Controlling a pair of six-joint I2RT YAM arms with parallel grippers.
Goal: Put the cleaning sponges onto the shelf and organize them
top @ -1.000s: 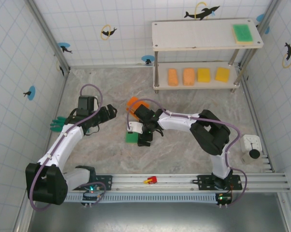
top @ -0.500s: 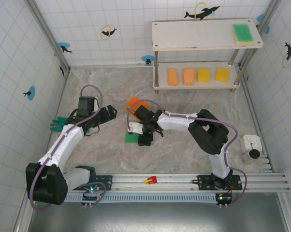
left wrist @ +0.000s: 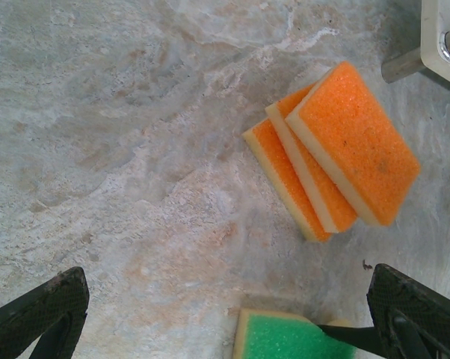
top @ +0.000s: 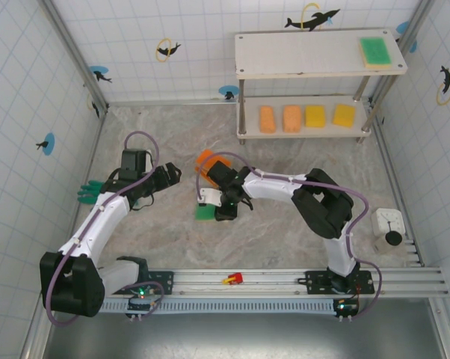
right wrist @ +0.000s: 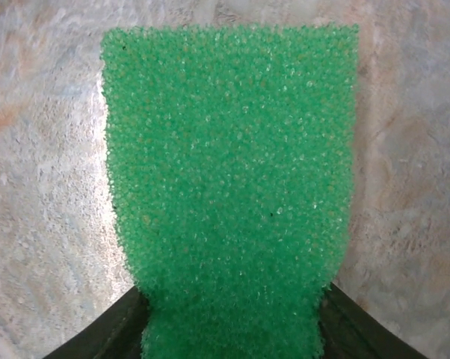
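A green sponge (top: 203, 213) (right wrist: 229, 164) lies on the marble floor, left of centre. My right gripper (top: 223, 209) (right wrist: 229, 333) is shut on its near end; the dark fingers (right wrist: 109, 336) pinch its sides inward. Just behind it is a stack of three orange sponges (top: 205, 158) (left wrist: 337, 149). My left gripper (top: 173, 173) (left wrist: 229, 310) hovers open to their left, above the floor, with the green sponge (left wrist: 285, 336) at its lower edge. The shelf (top: 307, 54) stands at the back right. Its top board holds a green sponge (top: 375, 51); the lower board holds two orange (top: 267, 119) and two yellow sponges (top: 315, 116).
A green glove (top: 88, 191) lies by the left wall. A small red object (top: 233, 279) sits on the front rail. A white box with a black knob (top: 387, 230) stands at the right edge. A shelf leg (left wrist: 404, 66) is close to the orange stack.
The right gripper's jaws have closed from wide open onto the green sponge and squeeze it. The left arm has stayed where it was.
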